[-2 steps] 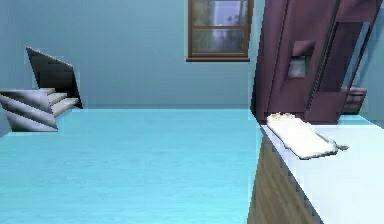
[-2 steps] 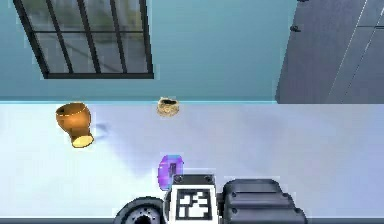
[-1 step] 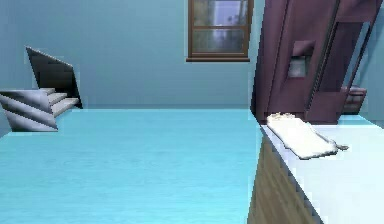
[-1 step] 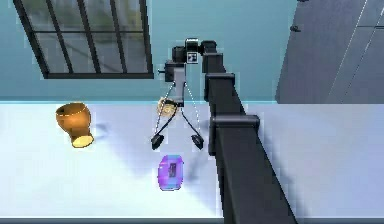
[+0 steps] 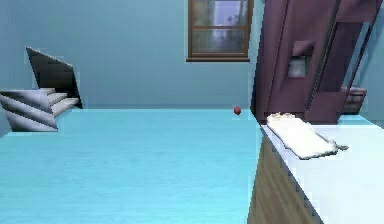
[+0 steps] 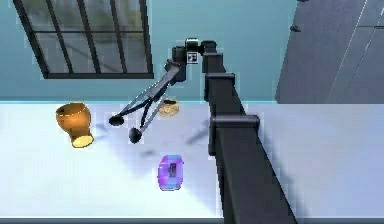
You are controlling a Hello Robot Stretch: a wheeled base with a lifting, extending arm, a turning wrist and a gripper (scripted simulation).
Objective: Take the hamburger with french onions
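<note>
Hamburger, seen as a small tan bun-shaped lump, is located on the pale white table, just behind the thin dark fingers. The jaws are open, and nothing is held. A golden-brown round vase and a purple-blue flat packet are recorded nearby.

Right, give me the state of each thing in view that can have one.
fridge: doors shut.
brown vase: lying on its side on the counter.
purple-blue thing: lying flat on the counter.
small tan thing: resting on the counter.
jaws: open, holding nothing.
</note>
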